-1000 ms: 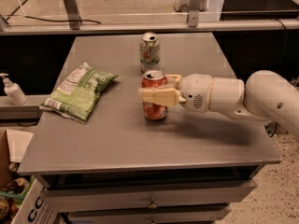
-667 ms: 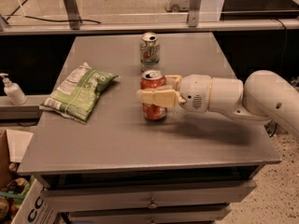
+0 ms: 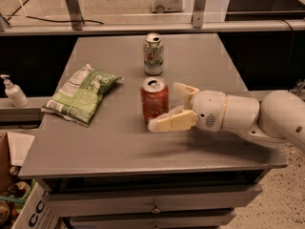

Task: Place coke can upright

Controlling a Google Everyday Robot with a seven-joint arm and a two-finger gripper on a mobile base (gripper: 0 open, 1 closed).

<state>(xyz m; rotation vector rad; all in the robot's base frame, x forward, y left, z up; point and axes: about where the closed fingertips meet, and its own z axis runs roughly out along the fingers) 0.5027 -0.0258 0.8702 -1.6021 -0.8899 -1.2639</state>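
Partly inside the spread tool (image 3: 165,106) stands the coke can (image 3: 154,100), upright.

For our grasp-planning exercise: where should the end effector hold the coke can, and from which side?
Grip the coke can around the middle of its side wall, coming in level from the picture's right, where the end effector sits open. The can stands upright, so its round wall suits two opposing fingers. The white-and-green can stands behind and the chip bag lies left.
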